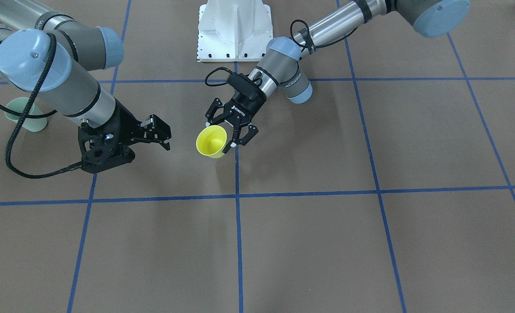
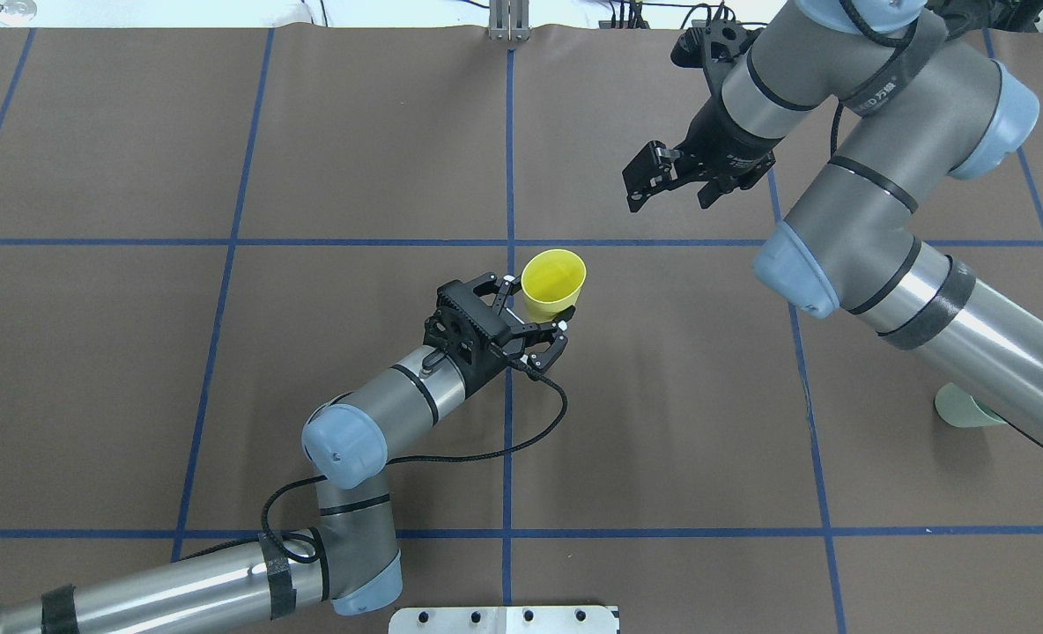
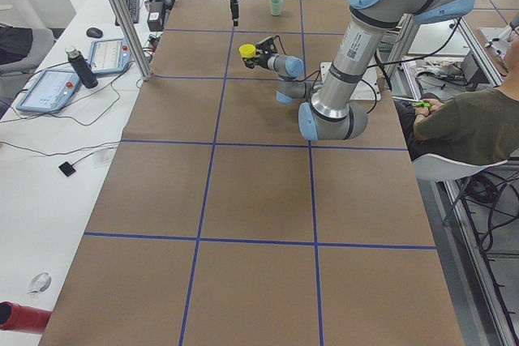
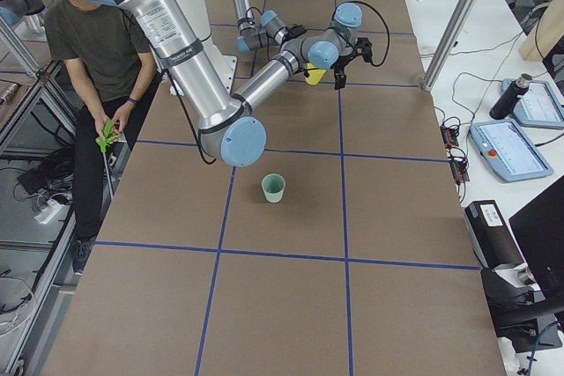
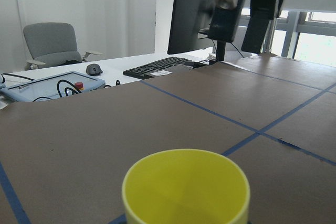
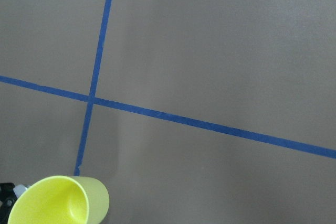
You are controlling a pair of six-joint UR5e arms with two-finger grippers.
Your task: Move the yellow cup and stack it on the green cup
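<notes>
The yellow cup (image 1: 212, 141) is upright near the table's middle, at the blue centre line. My left gripper (image 1: 219, 137) is shut on the yellow cup's body, one finger on each side. The cup also shows in the overhead view (image 2: 554, 280) and low in the left wrist view (image 5: 185, 188). My right gripper (image 1: 159, 132) is open and empty, a short way beside the cup; its fingers (image 5: 227, 9) hang above the table beyond it. The green cup (image 4: 274, 188) stands upright far off on my right, partly hidden behind my right arm in the front view (image 1: 20, 115).
The white robot base (image 1: 235, 30) is at the table's near-robot edge. Blue tape lines (image 2: 508, 387) grid the brown table. An operator (image 4: 88, 41) sits by the robot's side. A desk with a keyboard (image 5: 157, 66) and tablets runs along the far edge.
</notes>
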